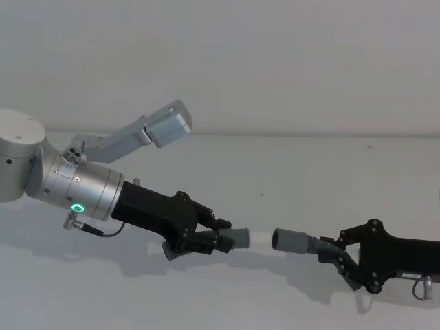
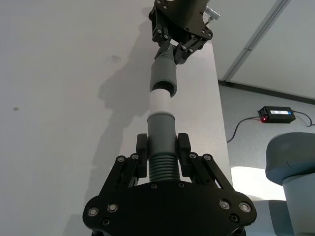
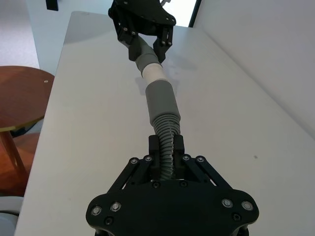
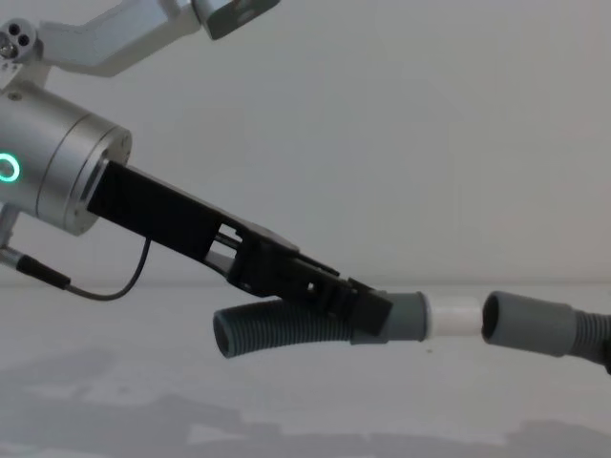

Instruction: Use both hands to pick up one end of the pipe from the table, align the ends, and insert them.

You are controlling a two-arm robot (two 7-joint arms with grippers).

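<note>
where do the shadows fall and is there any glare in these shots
Head view: soft shadows lie on the table under the left gripper and right gripper. Left wrist view: a darker shadow beside the pipe, sunlit floor patch at the edge. No strong glare.

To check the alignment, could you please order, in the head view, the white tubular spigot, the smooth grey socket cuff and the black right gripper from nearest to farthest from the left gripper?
1. White tubular spigot, just past the left gripper, which holds its grey piece.
2. Smooth grey socket cuff, across a small gap, facing the spigot.
3. Black right gripper, farthest, holding the socket piece.
</note>
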